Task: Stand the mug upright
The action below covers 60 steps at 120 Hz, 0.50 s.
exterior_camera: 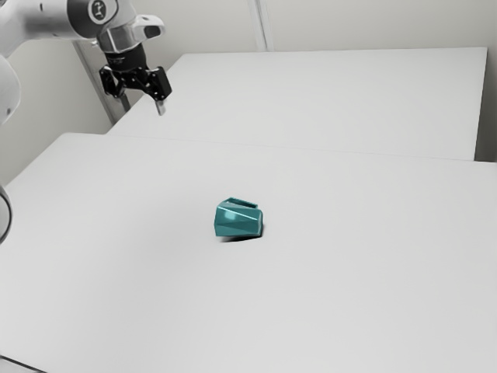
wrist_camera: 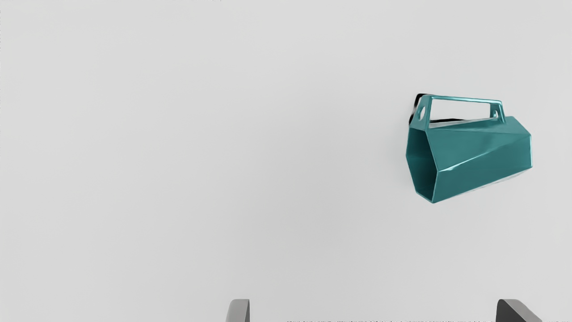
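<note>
High at the exterior view's upper left hangs my gripper (exterior_camera: 144,107), well above the table and far from the mug. A teal faceted mug (exterior_camera: 238,220) lies on its side near the middle of the table. In the wrist view the mug (wrist_camera: 482,152) shows its open mouth and its angular handle, which stands out from one side of the body. The fingertips of my gripper (wrist_camera: 373,311) are wide apart, with nothing between them.
The mug rests on a broad white table (exterior_camera: 349,272). Behind it is another white surface (exterior_camera: 334,101), with pale walls (exterior_camera: 388,23) beyond.
</note>
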### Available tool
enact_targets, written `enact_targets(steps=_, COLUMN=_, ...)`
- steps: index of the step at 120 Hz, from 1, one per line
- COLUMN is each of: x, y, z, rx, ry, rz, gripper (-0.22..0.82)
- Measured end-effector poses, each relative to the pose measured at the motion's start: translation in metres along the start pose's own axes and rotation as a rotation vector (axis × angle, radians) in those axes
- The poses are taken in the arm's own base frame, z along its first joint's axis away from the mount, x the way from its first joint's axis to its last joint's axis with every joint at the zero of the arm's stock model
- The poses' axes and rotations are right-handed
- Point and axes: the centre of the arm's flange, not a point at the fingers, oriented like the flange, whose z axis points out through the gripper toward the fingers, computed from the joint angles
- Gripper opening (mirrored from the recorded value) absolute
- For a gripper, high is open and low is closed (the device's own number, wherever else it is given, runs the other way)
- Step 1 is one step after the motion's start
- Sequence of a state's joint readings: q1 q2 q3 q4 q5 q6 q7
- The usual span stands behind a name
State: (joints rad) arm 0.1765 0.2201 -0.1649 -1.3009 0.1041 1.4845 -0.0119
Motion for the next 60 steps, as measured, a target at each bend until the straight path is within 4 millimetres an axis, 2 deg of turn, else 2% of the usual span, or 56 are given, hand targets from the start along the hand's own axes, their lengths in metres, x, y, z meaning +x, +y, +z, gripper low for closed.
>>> enact_targets(steps=16, x=-0.013, y=0.014, z=0.001, rx=0.031, ry=-0.012, rz=0.026, gripper=0.6)
enact_targets(steps=28, x=-0.004, y=-0.008, z=0.048, rx=0.026, ry=-0.034, rz=-0.008, gripper=0.6)
enact_targets(steps=36, x=0.007, y=-0.014, z=0.082, rx=-0.043, ry=-0.019, rz=-0.021, gripper=0.6)
enact_targets(steps=46, x=0.014, y=-0.014, z=0.126, rx=-0.192, ry=0.018, rz=-0.042, gripper=0.6)
enact_targets(steps=60, x=0.014, y=-0.007, z=0.17, rx=-0.493, ry=0.082, rz=-0.124, gripper=0.6)
